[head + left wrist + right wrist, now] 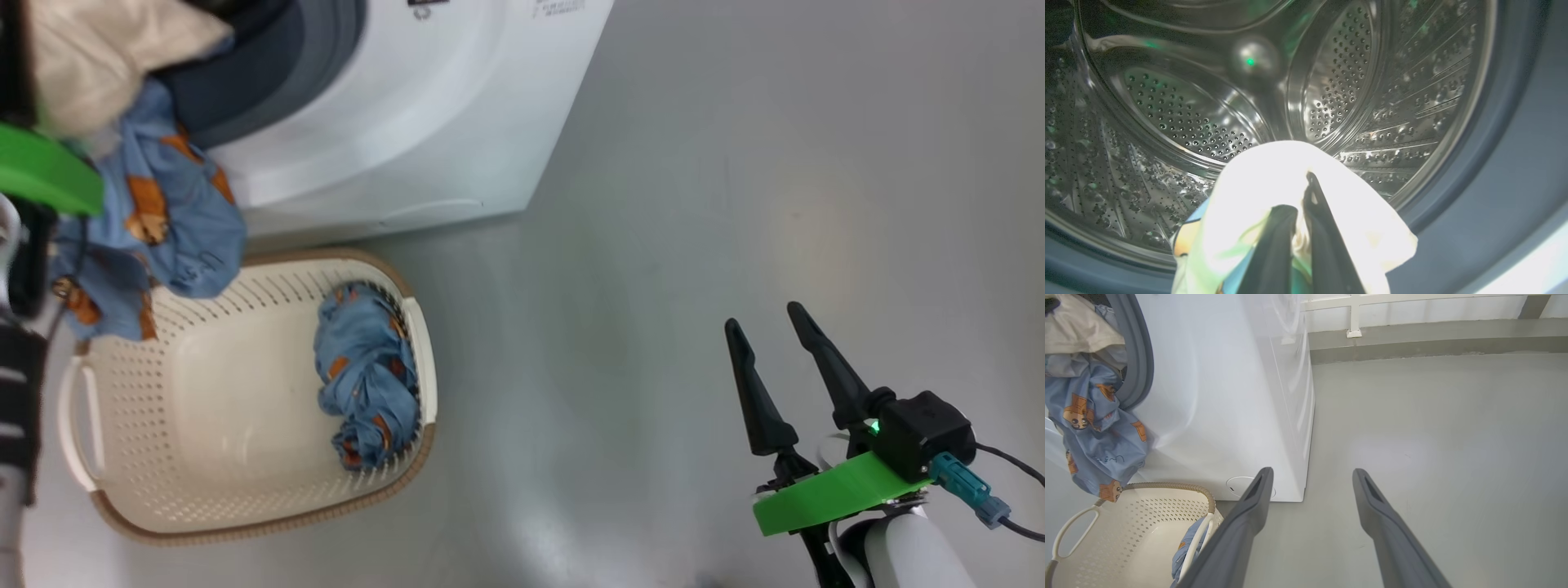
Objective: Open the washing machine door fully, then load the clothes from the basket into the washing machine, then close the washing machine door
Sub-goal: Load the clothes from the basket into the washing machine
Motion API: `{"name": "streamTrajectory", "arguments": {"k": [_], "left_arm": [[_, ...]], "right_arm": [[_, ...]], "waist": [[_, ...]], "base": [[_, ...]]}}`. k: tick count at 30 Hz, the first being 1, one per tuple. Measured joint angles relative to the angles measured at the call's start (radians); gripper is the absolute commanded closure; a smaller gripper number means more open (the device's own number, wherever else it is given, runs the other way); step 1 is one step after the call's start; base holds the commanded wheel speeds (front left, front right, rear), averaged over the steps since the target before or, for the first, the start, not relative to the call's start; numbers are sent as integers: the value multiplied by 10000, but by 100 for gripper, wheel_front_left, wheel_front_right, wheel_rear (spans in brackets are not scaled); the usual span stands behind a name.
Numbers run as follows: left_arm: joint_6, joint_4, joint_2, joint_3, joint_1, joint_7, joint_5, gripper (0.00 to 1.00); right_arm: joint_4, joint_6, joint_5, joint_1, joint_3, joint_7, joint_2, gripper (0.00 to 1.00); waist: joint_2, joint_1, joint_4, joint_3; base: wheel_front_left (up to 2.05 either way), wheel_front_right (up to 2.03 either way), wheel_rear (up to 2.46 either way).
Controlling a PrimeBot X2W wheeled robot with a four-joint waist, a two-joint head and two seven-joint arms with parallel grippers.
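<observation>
As your left end effector [1298, 196] clamps the cream garment [1274, 171], right end effector [763, 318] agape, its blue tail [163, 220] at the basket's [245, 523] eleven o'clock may drag it down.

Bright, even light — blown-out glare

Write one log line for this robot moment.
step: loading | left tool: shut on cream garment at drum mouth | right tool: open, empty | basket: blue garment inside
</observation>
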Motion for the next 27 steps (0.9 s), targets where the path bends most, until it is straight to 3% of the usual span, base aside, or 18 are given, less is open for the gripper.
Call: {"name": "streamTrajectory", "arguments": {"k": [8,27], "left_arm": [[-8,1365,345,-612,-1998,612,123,100],[8,3432,-142,-1367,-4859,1475,-25,100]], "right_arm": [[6,0,27,-103,134,0,69,0],[198,0,537,-293,800,0,82,0]], "waist": [[0,0,-152,1085],[0,-1,-356,2407]], "base": [[0,0,0],[0,0,0]]}}
